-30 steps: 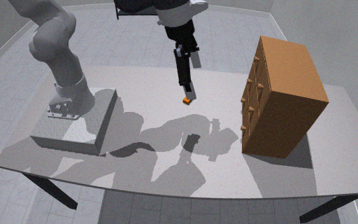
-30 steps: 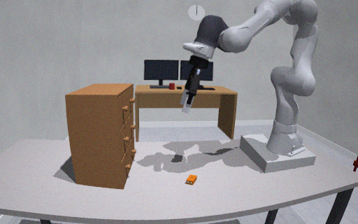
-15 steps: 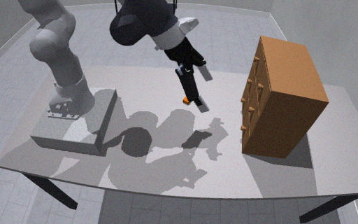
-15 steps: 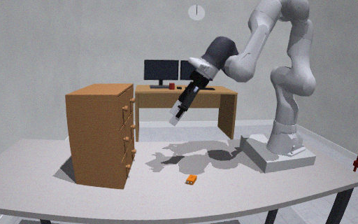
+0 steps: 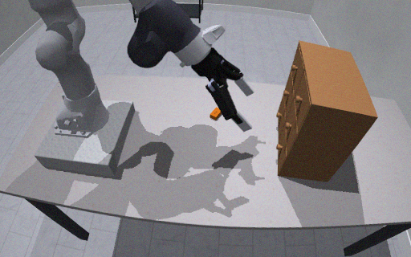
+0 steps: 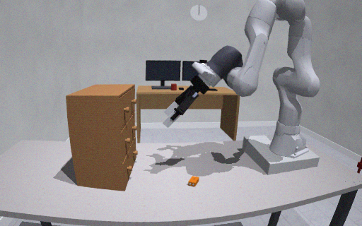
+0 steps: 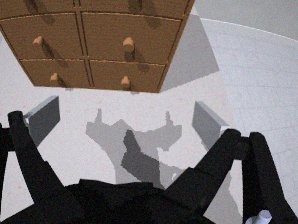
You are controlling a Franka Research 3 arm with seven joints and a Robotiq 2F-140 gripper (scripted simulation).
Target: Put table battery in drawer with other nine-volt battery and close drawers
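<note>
An orange nine-volt battery [image 5: 215, 113] [image 6: 193, 181] lies on the pale table [image 5: 186, 201] [image 6: 68, 208] between the robot's base block [image 5: 78, 161] [image 6: 295, 166] and a wooden chest [image 5: 339, 80] [image 6: 98, 141] [image 7: 132, 37], whose knobbed drawers all look pushed in. The gripper [image 5: 248, 108] [image 6: 169, 116] [image 7: 125, 110], spread wide and grasping nothing, hangs above the table, slanting toward the drawer fronts. Behind the table stands a desk with two monitors [image 6: 162, 70].

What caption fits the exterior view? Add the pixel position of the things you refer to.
Open gripper [image 5: 248, 105] [image 6: 168, 114] [image 7: 125, 110] above the table, orange battery [image 5: 215, 113] [image 6: 193, 181] lying below, chest [image 5: 340, 80] [image 6: 100, 141] [image 7: 120, 37] drawers all closed.
</note>
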